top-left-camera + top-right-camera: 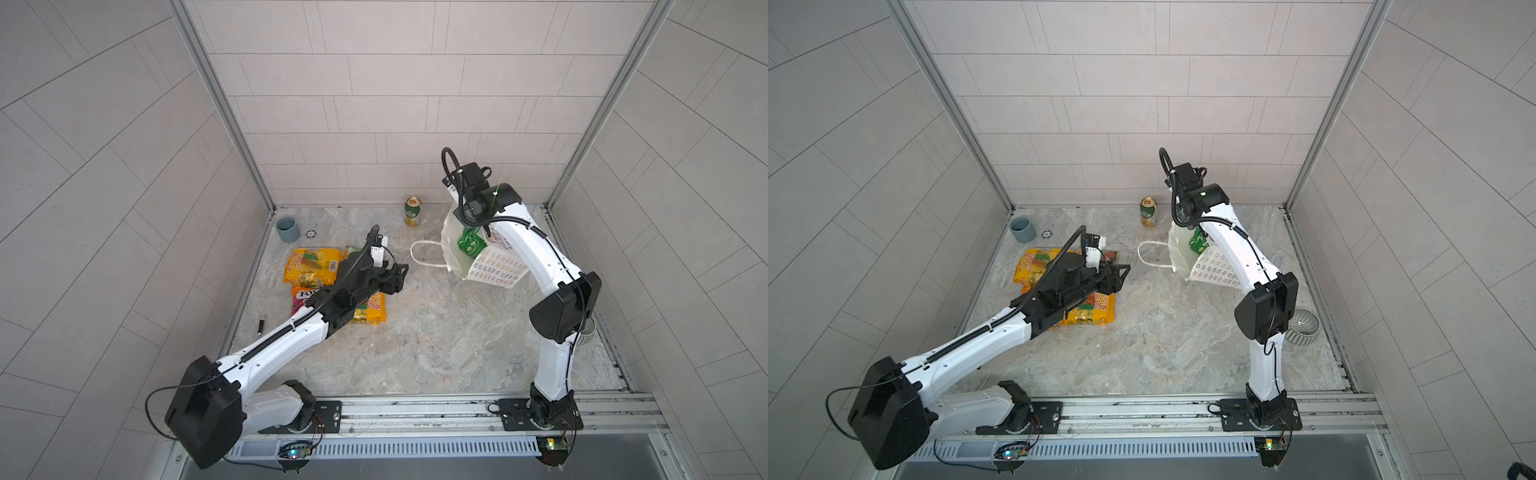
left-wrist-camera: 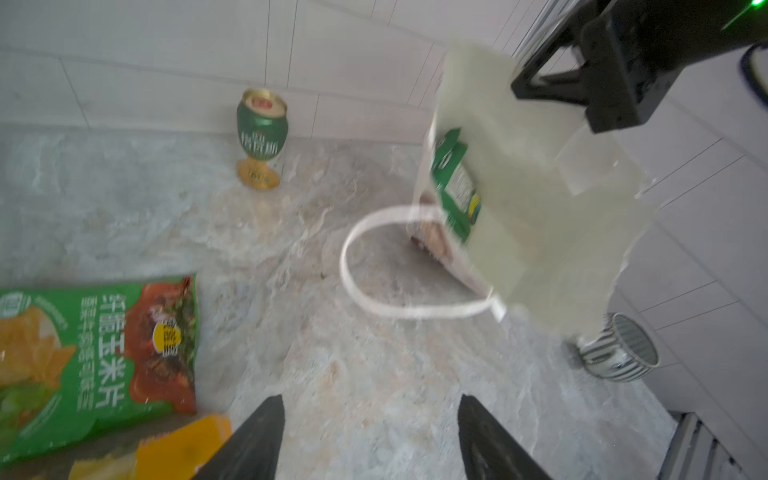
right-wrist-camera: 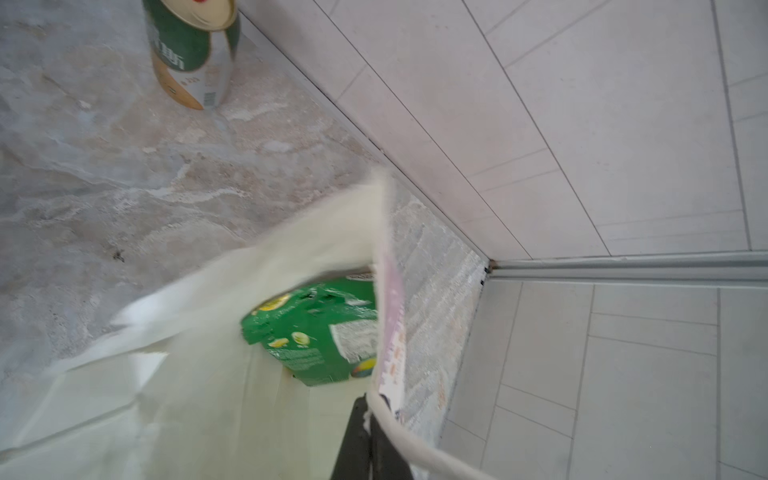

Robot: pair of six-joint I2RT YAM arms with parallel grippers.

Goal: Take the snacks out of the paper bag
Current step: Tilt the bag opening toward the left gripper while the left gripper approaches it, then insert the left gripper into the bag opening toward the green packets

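My right gripper (image 3: 370, 403) is shut on the rim and cord handle of the paper bag (image 1: 457, 253) (image 1: 1179, 249), holding it tilted above the table's back right. A green snack packet (image 1: 471, 243) (image 3: 316, 332) (image 2: 455, 187) shows inside its mouth. The other handle (image 1: 424, 253) hangs loose toward the left. My left gripper (image 1: 399, 278) (image 2: 371, 401) is open with nothing between its fingers, low over the table left of the bag. Under and beside that arm lie snacks: two yellow-orange packets (image 1: 309, 266) (image 1: 370, 309), a purple FOX'S one (image 1: 303, 297) and a green one (image 2: 95, 353).
A green-gold can (image 1: 412, 211) (image 2: 262, 133) stands at the back wall, just left of the bag. A grey-blue cup (image 1: 288, 229) sits in the back left corner. A ribbed bowl (image 1: 1304, 326) is behind the right arm, and a black marker (image 1: 260, 325) lies at the left edge.
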